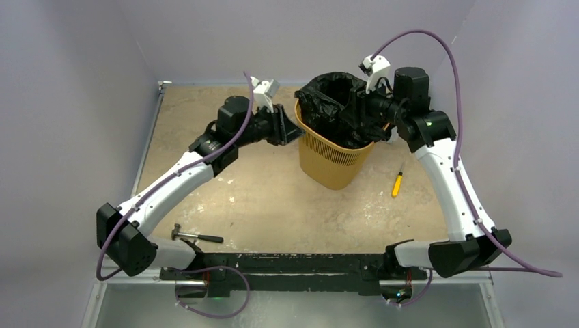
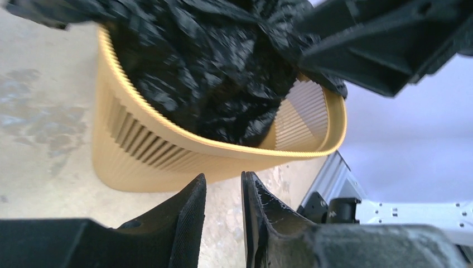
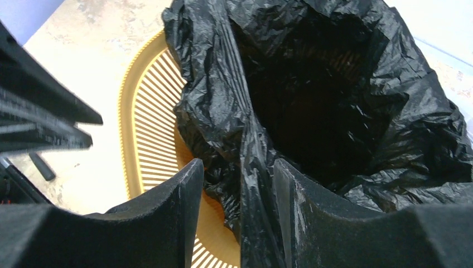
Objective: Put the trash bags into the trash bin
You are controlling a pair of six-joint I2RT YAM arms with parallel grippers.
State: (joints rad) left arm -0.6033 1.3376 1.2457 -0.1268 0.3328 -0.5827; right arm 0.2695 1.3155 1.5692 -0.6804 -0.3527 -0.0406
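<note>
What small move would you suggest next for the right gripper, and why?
Probably close the right gripper on the trash bag fold between its open fingers: the bag sits bunched in the trash bin, leaving one side of the rim bare, while the left gripper holds nothing.

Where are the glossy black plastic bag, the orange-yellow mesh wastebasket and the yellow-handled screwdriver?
glossy black plastic bag (image 3: 323, 111): right wrist view, the dark inside of its open mouth.
orange-yellow mesh wastebasket (image 1: 334, 160): top external view, its front mesh wall.
yellow-handled screwdriver (image 1: 396, 184): top external view, its yellow handle.
</note>
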